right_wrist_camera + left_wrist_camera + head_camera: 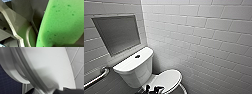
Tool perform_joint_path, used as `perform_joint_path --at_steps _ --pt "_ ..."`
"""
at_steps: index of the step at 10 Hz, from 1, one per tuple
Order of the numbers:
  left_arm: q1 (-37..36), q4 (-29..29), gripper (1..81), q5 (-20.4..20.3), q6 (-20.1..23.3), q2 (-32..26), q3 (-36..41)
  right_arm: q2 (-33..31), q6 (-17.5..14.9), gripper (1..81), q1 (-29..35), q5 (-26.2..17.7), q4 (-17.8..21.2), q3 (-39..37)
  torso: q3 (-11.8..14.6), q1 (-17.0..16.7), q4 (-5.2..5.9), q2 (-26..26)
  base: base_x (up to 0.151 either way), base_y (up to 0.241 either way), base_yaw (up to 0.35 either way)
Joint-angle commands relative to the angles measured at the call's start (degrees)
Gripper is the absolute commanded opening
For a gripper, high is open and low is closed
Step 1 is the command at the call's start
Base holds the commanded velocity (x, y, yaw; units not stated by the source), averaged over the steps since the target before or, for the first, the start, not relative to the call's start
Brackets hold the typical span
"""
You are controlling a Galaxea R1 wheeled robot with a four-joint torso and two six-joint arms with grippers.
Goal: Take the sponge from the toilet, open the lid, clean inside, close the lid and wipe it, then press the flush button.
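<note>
The white toilet (135, 71) stands in a tiled corner with the dark round flush button (137, 56) in the middle of its tank top. The oval lid (169, 78) lies shut over the bowl. My left gripper (152, 89) sits at the lid's near edge; in the left wrist view the lid (50, 65) is very close, and the open left gripper (50, 92) has dark fingertips (70, 91) on either side of its rim. The bright green sponge (62, 22) looms large in the right wrist view, pressed in my right gripper (37, 31), which is shut on it.
White tiled walls close in behind and to the right of the toilet. A metal grab bar (96, 78) runs along the left wall under a framed grey panel (117, 33). Dark blue floor tiles (7, 85) show beneath the bowl.
</note>
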Motion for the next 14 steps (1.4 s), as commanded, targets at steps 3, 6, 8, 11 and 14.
perform_joint_path --at_steps 3,6,8,11,14 --pt "-12.0 1.1 81.1 -5.6 -3.9 -7.8 3.2 -0.2 -0.1 1.0 1.5 -1.0 -0.4 1.2 0.0 0.0 0.00 0.0 0.000 0.000 0.000" --pt "-12.0 1.0 81.1 -5.6 -4.3 -6.0 1.3 -0.2 0.0 1.0 1.2 -0.9 -0.3 1.0 0.0 0.0 0.00 0.0 0.000 0.000 0.000" --pt "-12.0 1.8 81.1 -4.8 -4.2 -6.0 1.6 -0.2 -0.1 1.0 1.4 -0.9 -0.3 1.0 0.0 0.0 0.00 0.0 0.000 0.000 0.000" --pt "-8.8 10.5 81.1 1.2 -3.2 -1.5 2.1 0.0 -0.1 1.0 1.7 -0.9 -0.3 0.9 0.0 0.0 0.00 0.0 0.000 0.000 0.000" --pt "-2.4 18.0 81.1 3.8 -3.1 1.2 2.1 0.1 -0.1 1.0 2.1 -1.0 0.0 0.4 0.0 0.0 0.00 0.0 0.000 0.000 0.000"
